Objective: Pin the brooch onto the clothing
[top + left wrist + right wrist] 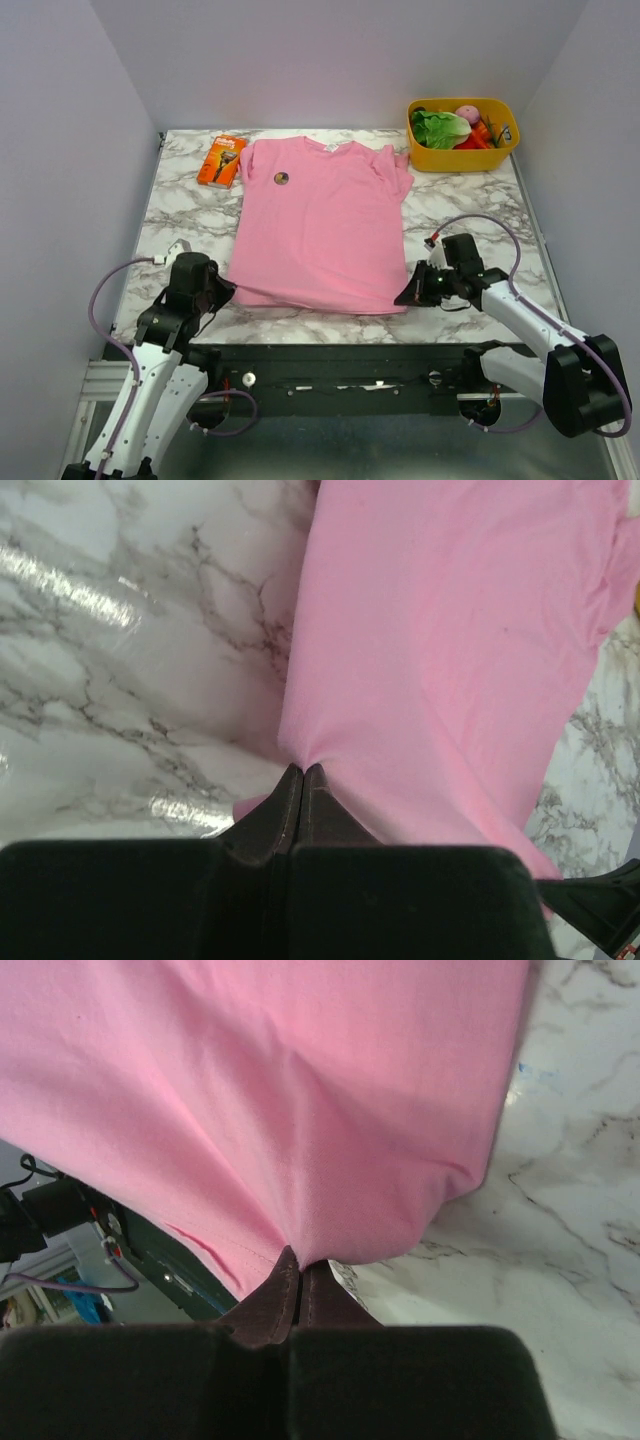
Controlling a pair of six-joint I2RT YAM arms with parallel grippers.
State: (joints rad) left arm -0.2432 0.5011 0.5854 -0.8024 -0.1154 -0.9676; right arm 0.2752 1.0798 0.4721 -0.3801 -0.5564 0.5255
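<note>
The pink T-shirt [320, 225] lies spread over the marble table with its near hem held up, neck at the far side. The brooch [281, 179], a tiny dark round disc, sits on the shirt's upper left chest. My left gripper [228, 290] is shut on the shirt's near left hem corner; the pinched fabric [420, 660] shows at the closed tips [302, 770]. My right gripper [405, 296] is shut on the near right hem corner, where the shirt [300, 1100] bunches at the closed tips [303, 1260].
An orange rectangular package [221, 160] lies on the table left of the shirt's sleeve. A yellow bin [462, 135] with lettuce and other toy food stands at the back right. The table's near edge [330, 345] runs just on the near side of both grippers.
</note>
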